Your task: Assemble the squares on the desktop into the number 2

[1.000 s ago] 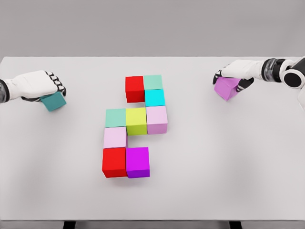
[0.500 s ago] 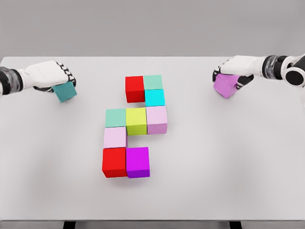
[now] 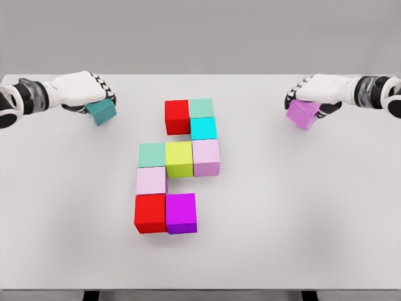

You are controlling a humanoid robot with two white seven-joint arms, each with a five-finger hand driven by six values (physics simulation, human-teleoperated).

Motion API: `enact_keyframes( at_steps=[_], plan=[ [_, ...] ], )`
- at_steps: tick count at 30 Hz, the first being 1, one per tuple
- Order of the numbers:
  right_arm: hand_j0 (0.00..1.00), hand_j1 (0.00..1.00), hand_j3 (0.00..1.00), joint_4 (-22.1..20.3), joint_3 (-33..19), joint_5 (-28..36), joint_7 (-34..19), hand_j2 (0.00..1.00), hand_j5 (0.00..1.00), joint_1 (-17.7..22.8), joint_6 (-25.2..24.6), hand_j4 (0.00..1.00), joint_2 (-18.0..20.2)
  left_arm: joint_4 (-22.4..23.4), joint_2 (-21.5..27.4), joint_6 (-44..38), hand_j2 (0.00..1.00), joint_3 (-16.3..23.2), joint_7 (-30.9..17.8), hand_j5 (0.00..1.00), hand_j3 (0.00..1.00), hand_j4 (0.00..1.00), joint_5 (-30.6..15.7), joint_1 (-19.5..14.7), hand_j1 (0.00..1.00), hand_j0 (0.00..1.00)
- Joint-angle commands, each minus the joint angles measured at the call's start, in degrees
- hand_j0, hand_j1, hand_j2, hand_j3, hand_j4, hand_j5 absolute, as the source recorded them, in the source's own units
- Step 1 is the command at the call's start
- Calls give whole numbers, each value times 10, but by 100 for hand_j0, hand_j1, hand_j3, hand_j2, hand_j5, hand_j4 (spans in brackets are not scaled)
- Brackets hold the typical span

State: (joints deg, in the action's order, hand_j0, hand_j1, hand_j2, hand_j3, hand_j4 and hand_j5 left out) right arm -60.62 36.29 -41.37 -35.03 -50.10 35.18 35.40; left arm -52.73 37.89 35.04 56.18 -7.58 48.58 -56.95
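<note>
Coloured cubes form a partial figure mid-table: a red cube and a pale green one on top, cyan below, then a row of mint, yellow-green and pale pink. Under these sit a light pink cube, another red cube and a magenta cube. My left hand is shut on a teal cube, left of the figure's top. My right hand is shut on a purple cube at the far right.
The white table spans the view, with its front edge along the bottom of the picture and a grey wall behind it.
My left hand has carried the teal cube up and to the right, toward the figure's top row. The right hand with the purple cube has shifted slightly right.
</note>
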Motion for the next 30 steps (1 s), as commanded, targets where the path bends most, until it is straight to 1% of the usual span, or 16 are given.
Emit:
enact_keyframes(
  at_steps=[1,4,8,12,13,14,16,17,20,24,25,26,30],
  plan=[
    [56,56,56,-30,-1,8,0,56,56,1,-2,56,15,10,-13,0,66,-2,-2,66,66,66,-2,0,66,66],
    [56,56,56,-58,-2,9,0,56,56,8,-2,56,32,14,-21,0,66,-3,-2,66,66,66,-2,-1,66,66],
    [56,56,56,-66,-2,9,0,56,56,18,-2,56,37,13,-26,0,66,-3,-2,66,66,66,-3,-2,66,66],
    [56,56,56,-115,-4,10,0,56,56,37,-2,56,58,10,-36,0,66,-4,-2,66,66,66,-4,-4,66,66],
    [56,56,56,-119,-10,11,0,56,56,40,-2,56,60,9,-37,0,66,-4,-2,66,66,66,-4,-5,66,66],
    [56,56,56,-128,-26,11,0,56,56,51,-2,56,60,8,-41,0,66,-4,-2,66,66,66,-4,-5,66,66],
    [56,56,56,-151,-35,11,0,56,56,65,-2,56,62,7,-41,0,67,-4,-2,67,67,67,-5,-6,67,67],
    [56,56,56,-158,-39,11,0,56,56,71,-2,56,71,6,-41,0,67,-4,-2,67,67,67,-6,-6,67,67],
    [56,56,56,-186,-50,11,0,56,56,88,-2,56,83,5,-49,0,68,-5,-2,68,68,68,-7,-7,68,68],
    [56,56,56,-211,-53,14,0,56,56,96,-2,56,93,4,-58,0,68,-5,-2,68,68,68,-9,-10,68,68],
    [56,56,56,-216,-53,17,0,56,56,98,-2,56,95,2,-61,0,68,-4,-2,68,68,68,-9,-10,68,68],
    [56,56,56,-233,-53,18,0,56,56,107,-2,56,101,-4,-62,0,68,-5,-2,68,68,68,-10,-9,68,68],
    [56,56,56,-273,-53,26,0,56,56,121,-2,56,118,-28,-62,0,68,-5,-2,68,68,68,-11,-3,68,68]
  ],
)
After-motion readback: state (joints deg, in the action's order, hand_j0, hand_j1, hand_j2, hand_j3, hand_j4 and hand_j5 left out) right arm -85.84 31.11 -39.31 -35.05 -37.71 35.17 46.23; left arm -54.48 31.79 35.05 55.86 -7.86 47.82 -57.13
